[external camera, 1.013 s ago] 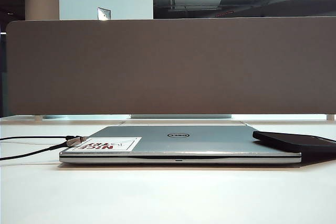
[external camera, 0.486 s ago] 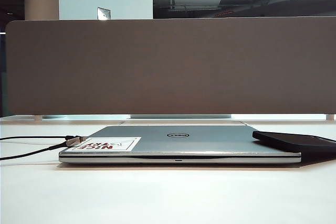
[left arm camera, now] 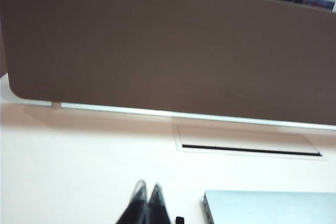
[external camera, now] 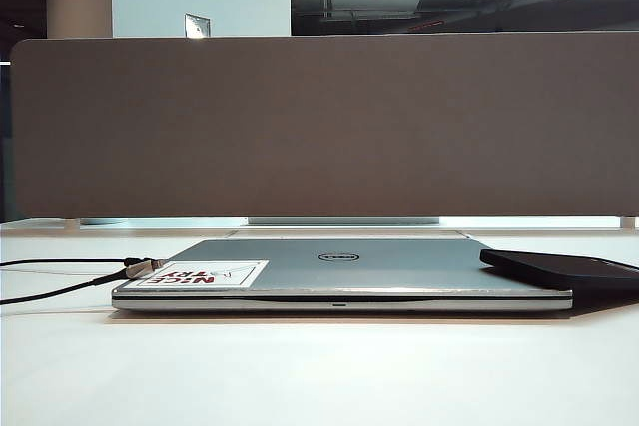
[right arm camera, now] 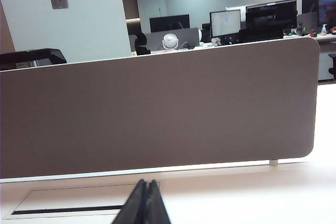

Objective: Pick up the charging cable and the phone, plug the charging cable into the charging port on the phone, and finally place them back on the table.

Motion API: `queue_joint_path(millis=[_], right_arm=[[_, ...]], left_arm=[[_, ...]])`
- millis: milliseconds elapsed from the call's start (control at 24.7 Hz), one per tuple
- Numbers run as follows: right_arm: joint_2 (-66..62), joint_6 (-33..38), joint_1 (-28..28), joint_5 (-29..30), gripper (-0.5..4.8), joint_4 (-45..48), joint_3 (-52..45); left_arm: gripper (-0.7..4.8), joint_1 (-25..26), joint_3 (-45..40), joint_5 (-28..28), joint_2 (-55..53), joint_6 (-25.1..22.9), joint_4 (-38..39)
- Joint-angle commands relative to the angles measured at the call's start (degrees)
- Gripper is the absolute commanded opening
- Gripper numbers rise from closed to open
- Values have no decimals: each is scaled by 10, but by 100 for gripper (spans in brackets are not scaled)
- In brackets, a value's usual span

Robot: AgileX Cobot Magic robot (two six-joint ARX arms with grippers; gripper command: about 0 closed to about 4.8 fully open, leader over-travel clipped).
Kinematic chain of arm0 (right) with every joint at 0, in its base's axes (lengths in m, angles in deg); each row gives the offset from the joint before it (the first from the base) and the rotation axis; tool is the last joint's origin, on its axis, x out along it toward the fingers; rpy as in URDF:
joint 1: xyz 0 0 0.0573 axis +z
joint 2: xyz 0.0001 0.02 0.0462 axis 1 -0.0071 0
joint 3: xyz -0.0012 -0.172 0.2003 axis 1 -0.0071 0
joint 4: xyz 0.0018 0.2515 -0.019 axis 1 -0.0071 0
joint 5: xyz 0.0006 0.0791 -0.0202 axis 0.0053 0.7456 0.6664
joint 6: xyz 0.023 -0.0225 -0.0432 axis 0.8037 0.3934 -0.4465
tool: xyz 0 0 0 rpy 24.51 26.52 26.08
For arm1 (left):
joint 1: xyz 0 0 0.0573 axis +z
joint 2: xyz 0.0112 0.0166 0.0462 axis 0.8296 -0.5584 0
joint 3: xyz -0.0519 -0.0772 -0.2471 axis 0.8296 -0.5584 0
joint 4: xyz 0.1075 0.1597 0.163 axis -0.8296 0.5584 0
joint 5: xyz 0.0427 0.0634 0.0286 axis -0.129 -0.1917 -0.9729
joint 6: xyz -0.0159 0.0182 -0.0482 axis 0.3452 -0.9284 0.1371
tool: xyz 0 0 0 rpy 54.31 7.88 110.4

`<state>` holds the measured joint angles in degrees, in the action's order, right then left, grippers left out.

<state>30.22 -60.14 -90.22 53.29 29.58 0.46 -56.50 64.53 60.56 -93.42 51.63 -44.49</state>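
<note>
Lying glossy black phone [external camera: 564,268], grippers [left arm camera: 147,199] [right arm camera: 146,199] closed

The phone [external camera: 564,269] runs off the exterior view's edge. Both cords leave that view too. Beside the left gripper [left arm camera: 146,203] fingertips, a laptop [left arm camera: 273,206] corner and a small black object show.

Smooth white desk [external camera: 319,366], faintly sheened. Brushed silvery metal laptop [external camera: 389,268] with paper sticker [external camera: 205,274] at nine o'clock; glossy black phone [external camera: 564,268] at three. Matt woven cloth divider [external camera: 319,127]. Glossy dark plastic left claw [left arm camera: 147,205] and right claw [right arm camera: 146,203].
</note>
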Motion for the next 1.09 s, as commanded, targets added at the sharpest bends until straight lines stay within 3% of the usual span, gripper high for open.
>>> queue_joint_path(millis=[41,243,446,648,972,1094], right_arm=[[-18,2,5,1,-9,-11,26],[-25,2,50,1,-9,-19,37],[-25,-1,143,-3,-9,-85,38],[-26,-7,207,-3,-9,-150,48],[-28,-44,270,3,-9,-235,77],[-28,-74,286,40,-9,-263,80]], left_arm=[[-6,-15,35,2,-52,-9,-3],[-6,-81,84,2,-147,-42,9],[-6,-135,120,2,-227,-57,38],[-6,-150,122,2,-233,-127,65],[-6,-151,122,2,-248,-127,91],[-6,-154,122,2,-269,-141,90]])
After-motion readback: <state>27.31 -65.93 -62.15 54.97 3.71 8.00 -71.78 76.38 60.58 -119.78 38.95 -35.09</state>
